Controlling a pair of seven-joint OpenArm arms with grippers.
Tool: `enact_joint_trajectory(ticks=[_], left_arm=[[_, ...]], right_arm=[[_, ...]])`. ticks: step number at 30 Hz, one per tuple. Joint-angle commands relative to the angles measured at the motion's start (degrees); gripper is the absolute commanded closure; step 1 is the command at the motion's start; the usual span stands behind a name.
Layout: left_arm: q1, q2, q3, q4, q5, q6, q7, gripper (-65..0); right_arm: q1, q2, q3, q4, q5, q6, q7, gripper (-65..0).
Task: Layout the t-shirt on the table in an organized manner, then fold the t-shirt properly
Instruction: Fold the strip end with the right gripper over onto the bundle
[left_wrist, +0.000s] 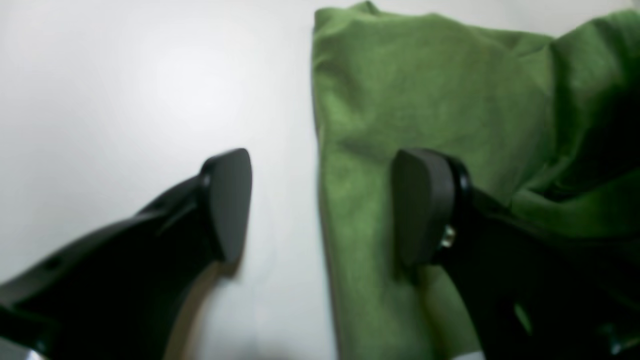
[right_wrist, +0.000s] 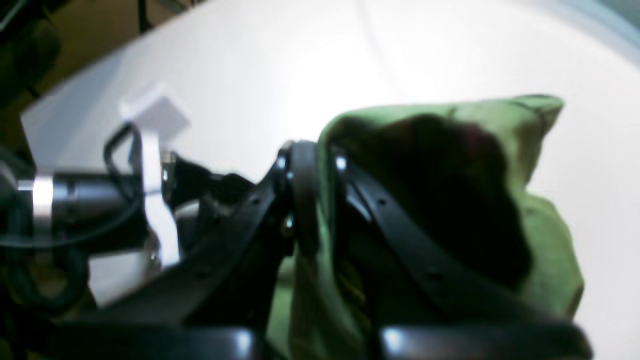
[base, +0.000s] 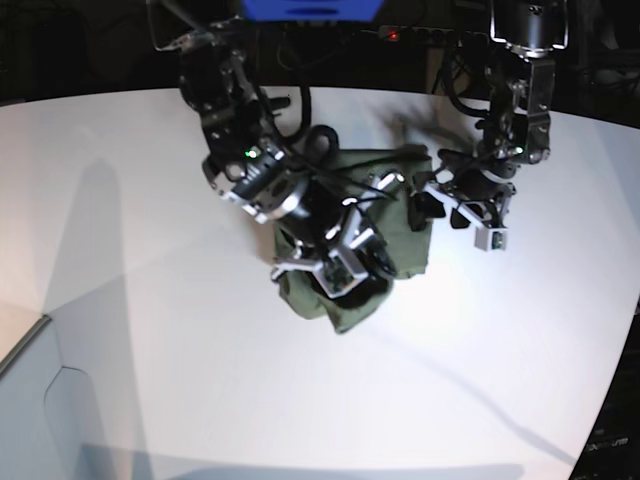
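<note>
Straddling the t-shirt (left_wrist: 425, 90) edge, left tool (left_wrist: 320, 205) gapes.

The base view looks down from high over the table (base: 150, 300), while both wrist views sit close behind their fingers, sharing the t-shirt (left_wrist: 425, 90).

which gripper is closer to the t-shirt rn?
Right. The right gripper is shut on a fold of the t-shirt, so it is touching it. The left gripper is open, straddling the shirt's edge over the table.
</note>
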Motion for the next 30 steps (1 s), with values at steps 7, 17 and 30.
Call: enact_joint_trajectory(ticks=[7, 17, 30], left_arm=[[-0.74, -0.57, -0.12, 1.03, -0.52, -0.29, -0.73, -43.2], [-0.3, -0.83, -0.38, 1.82, -0.52, -0.29, -0.73, -43.2], [8.67, -6.63, -0.64, 16.59, -0.7, -0.29, -0.73, -43.2]], right_arm=[[6.29, -1.16, -5.18, -8.01, 0.82, 0.05, 1.32, 0.0], [11.47, -2.31, -6.67, -17.42, 0.91, 0.05, 1.41, 0.0], [13.06, -2.57, -6.67, -20.94, 0.91, 0.05, 1.41, 0.0]])
